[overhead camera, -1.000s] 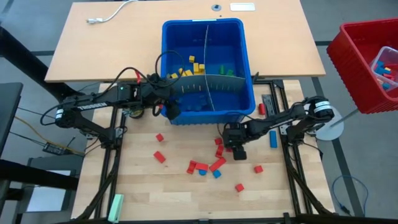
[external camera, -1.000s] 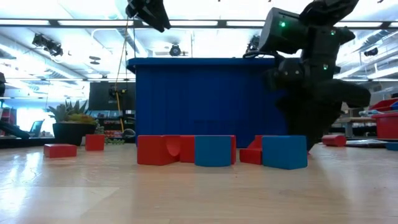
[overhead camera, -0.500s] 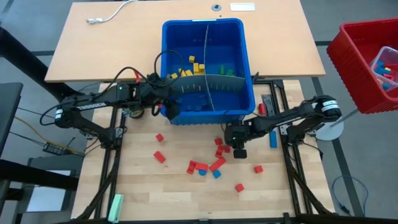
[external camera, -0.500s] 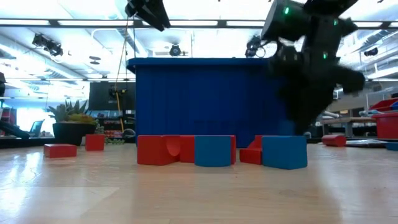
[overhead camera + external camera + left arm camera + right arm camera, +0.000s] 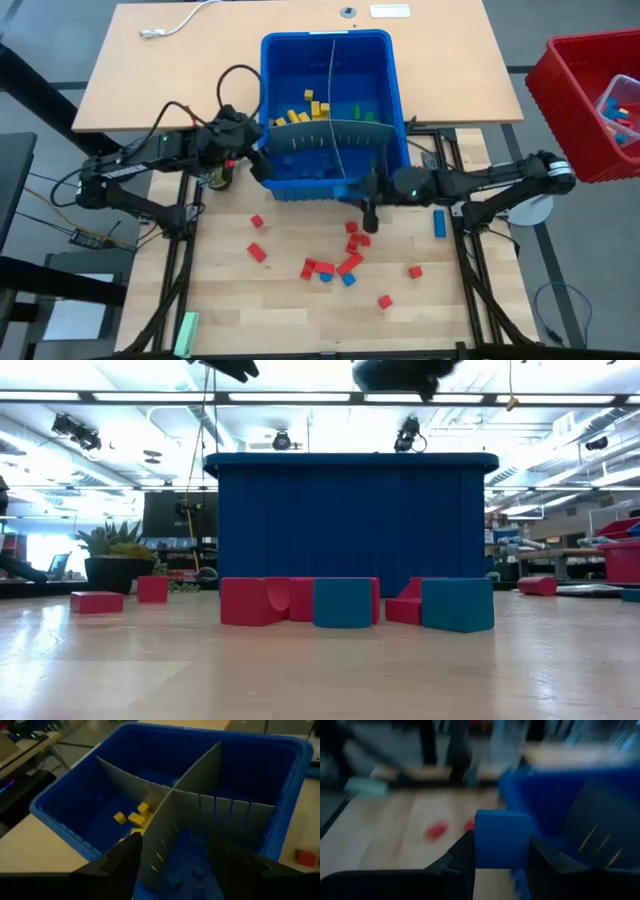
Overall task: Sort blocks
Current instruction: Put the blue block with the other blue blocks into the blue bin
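Now the right gripper (image 5: 501, 852) pinches a blue block (image 5: 502, 839), blue bin (image 5: 555, 805) just ahead. Left gripper (image 5: 172, 865) hangs spread over that bin.

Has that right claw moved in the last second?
Yes. The right gripper, shut on a blue block, rose from the table toward the blue bin.

Both grippers (image 5: 400, 372) cut off by low view's top.
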You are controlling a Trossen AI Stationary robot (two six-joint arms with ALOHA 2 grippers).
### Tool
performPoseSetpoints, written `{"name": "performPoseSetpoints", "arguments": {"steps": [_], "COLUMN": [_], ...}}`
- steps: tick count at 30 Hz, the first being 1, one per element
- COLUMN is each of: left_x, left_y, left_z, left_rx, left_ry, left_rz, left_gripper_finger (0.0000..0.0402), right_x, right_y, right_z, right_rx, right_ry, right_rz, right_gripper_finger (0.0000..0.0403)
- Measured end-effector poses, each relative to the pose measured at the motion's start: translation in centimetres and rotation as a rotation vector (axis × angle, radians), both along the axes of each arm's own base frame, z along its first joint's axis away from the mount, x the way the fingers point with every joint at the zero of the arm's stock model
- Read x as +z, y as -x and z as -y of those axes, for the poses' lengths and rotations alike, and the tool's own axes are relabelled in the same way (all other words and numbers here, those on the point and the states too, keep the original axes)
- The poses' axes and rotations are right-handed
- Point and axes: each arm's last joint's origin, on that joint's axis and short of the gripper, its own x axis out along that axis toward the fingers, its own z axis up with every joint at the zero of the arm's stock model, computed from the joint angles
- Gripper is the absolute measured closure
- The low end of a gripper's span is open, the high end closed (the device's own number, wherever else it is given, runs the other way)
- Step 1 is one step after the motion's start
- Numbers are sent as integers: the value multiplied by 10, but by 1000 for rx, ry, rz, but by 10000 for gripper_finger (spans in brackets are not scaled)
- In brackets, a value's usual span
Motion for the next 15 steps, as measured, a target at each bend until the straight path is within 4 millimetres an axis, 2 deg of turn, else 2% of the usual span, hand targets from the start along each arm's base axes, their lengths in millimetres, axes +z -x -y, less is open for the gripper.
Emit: {"name": "performPoseSetpoints", "arguments": {"steps": [3,7,11,15], "left_x": [0,0,-1,-3], "left_y": [3,3,2,2], "left_z": [0,0,0,0], "left_rx": [4,7,8,10], "left_ry": [-1,-1,2,18], "left_rz": [-9,-12,-15,-15], "left_gripper_finger": [169,169,169,169], "right_x": [11,9,-4,-18], "right_y": [-11,-30,-44,-52], "right_z": [15,42,69,89], "right_rx": [-53,-144,-224,-274], "right_ry": [59,74,99,105], "right_rz": [155,279,299,259], "right_gripper_finger": [287,285,273,241]}}
